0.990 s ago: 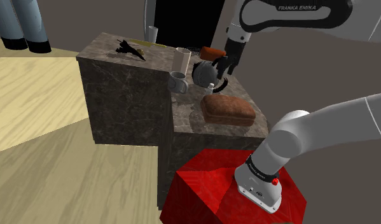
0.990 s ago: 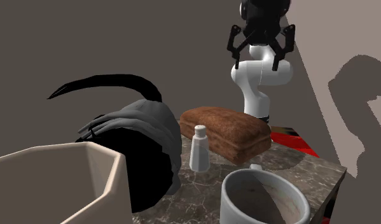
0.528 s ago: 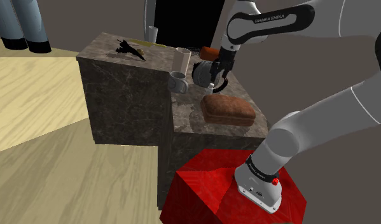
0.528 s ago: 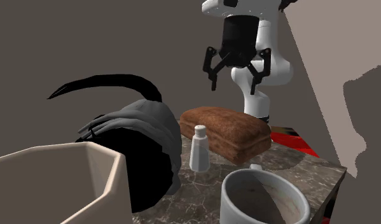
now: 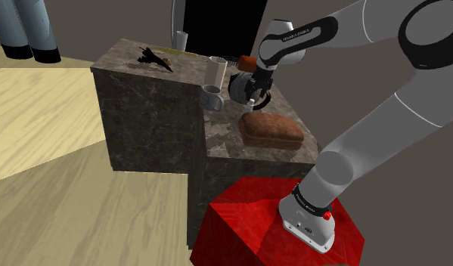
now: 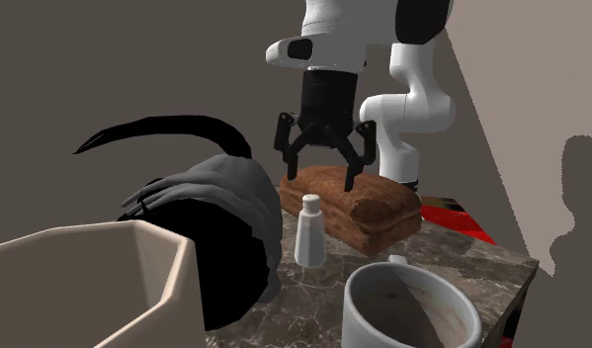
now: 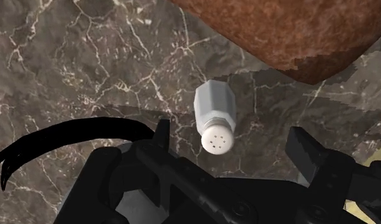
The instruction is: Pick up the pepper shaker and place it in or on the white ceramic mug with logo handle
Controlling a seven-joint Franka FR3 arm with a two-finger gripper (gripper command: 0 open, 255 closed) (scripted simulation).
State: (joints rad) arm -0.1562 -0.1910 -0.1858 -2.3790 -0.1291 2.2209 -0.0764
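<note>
Marble bench [image 5: 145, 91] carries everything. The brown loaf [image 6: 373, 203] lies below the tool [image 6: 320, 170], off to one side and just beside the shaker. The grey-white mug [image 6: 407, 302] stands clear of the tool, off toward the shoulder view's left. I see the tool hovering above the bench, fingers spread wide, gripping nothing. The white pepper shaker [image 7: 215, 114] stands upright on the bench straight below the tool. It lines up with the gap between the fingers, and neither finger touches it.
</note>
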